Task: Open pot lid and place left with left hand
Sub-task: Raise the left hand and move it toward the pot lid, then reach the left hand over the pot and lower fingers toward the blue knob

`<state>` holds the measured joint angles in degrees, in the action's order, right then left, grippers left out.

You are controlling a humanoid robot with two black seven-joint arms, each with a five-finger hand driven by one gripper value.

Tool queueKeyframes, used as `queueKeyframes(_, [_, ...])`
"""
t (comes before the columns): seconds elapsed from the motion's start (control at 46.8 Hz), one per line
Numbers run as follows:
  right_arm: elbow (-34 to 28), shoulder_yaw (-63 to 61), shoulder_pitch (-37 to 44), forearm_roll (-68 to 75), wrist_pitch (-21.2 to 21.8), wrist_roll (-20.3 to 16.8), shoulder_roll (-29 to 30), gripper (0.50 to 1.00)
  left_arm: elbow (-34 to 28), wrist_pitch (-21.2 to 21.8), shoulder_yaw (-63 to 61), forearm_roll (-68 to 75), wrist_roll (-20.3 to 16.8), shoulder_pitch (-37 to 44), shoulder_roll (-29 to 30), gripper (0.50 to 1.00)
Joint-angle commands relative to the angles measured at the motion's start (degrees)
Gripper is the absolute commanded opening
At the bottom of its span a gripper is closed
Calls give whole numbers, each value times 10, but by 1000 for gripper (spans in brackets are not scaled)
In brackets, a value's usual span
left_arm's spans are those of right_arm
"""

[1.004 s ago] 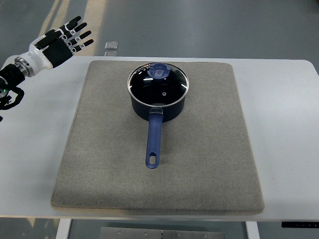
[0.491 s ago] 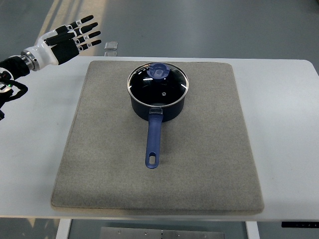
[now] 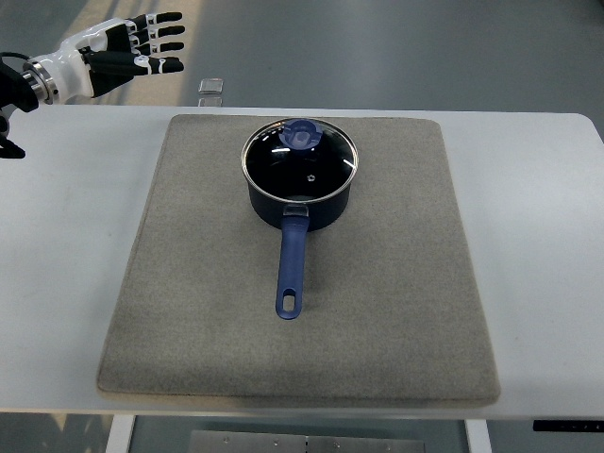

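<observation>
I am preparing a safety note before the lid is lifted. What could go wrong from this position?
1. The left hand is open, far up-left of the pot, beyond the table edge; a long reach could arrive badly aimed at the small knob.
2. The glass lid may slip from the fingers and fall.
3. The long handle sticks out toward the robot; a push on the pot could swing it on the mat.

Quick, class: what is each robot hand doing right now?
Left hand: open, fingers spread, holding nothing.
Right hand: not in view.
</observation>
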<state>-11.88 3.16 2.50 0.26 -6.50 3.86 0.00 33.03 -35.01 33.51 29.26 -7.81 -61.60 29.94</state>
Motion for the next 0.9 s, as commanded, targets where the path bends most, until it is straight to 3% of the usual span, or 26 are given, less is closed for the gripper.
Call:
queueKeyframes(0.0, [0, 0, 1, 0, 0, 0, 0, 915, 18, 0, 2, 52, -25, -1, 2, 984])
queueKeyframes(0.214, [0, 0, 1, 0, 0, 0, 0, 915, 73, 0, 30, 203, -94, -4, 15, 981])
queueKeyframes(0.47, [0, 0, 1, 0, 0, 0, 0, 915, 150, 0, 33, 369, -98, -6, 15, 981])
queueKeyframes(0.876, [0, 0, 1, 0, 0, 0, 0, 917, 174, 0, -4, 524, -98, -76, -1, 981])
